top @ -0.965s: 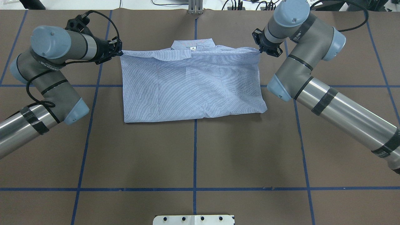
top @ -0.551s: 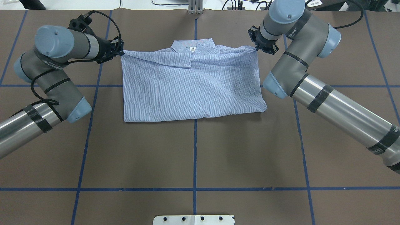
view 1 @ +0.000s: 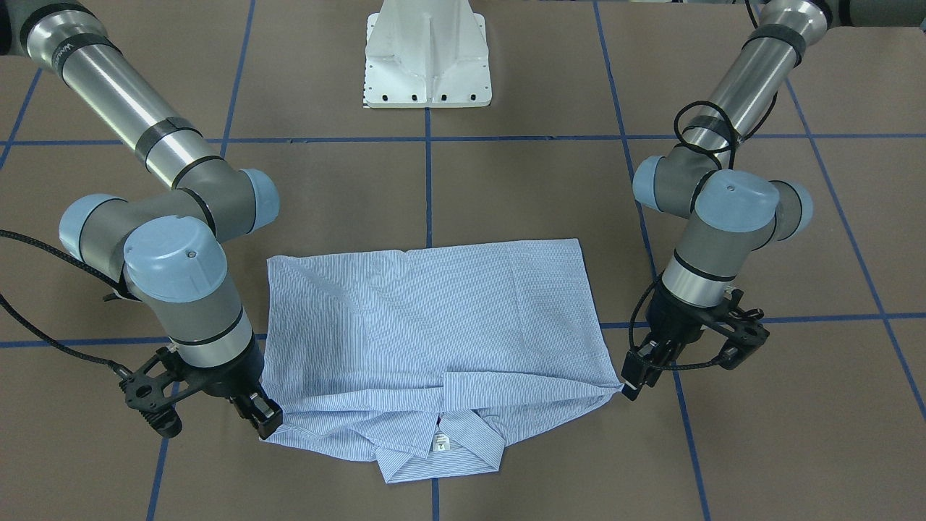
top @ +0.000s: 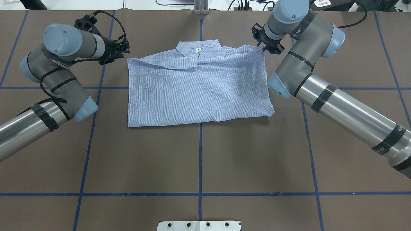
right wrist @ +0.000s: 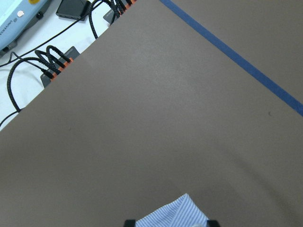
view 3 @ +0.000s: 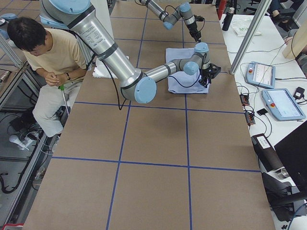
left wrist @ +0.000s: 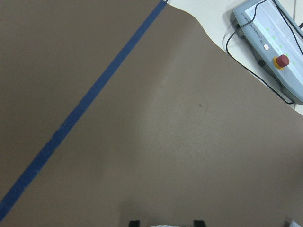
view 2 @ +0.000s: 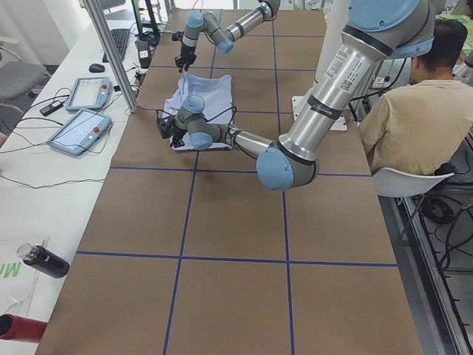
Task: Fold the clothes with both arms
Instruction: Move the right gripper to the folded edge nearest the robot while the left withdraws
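Observation:
The light blue-and-white striped shirt (top: 192, 89) lies folded in a rough rectangle on the brown table, its collar (top: 197, 47) and white neck label at the far edge; it also shows in the front view (view 1: 434, 325). My left gripper (top: 124, 51) (view 1: 628, 387) is open just off the shirt's far-left corner, which lies on the table. Only a sliver of cloth shows between its fingertips in the left wrist view (left wrist: 165, 223). My right gripper (top: 266, 48) (view 1: 262, 421) is open at the far-right corner. In the right wrist view the cloth tip (right wrist: 173, 210) lies between its spread fingertips (right wrist: 130, 222).
The white pedestal base (view 1: 428, 58) stands at the near table edge. Teach pendants (left wrist: 272, 38) and cables (right wrist: 52, 66) lie past the far edge. A seated person (view 2: 403, 111) is beside the base. Blue tape lines (top: 200, 154) cross the brown table.
Both grippers moved toward the far edge and laid the folded edge down near the collar. The left corner dropped out of the left gripper onto the table; the taut edge went slack.

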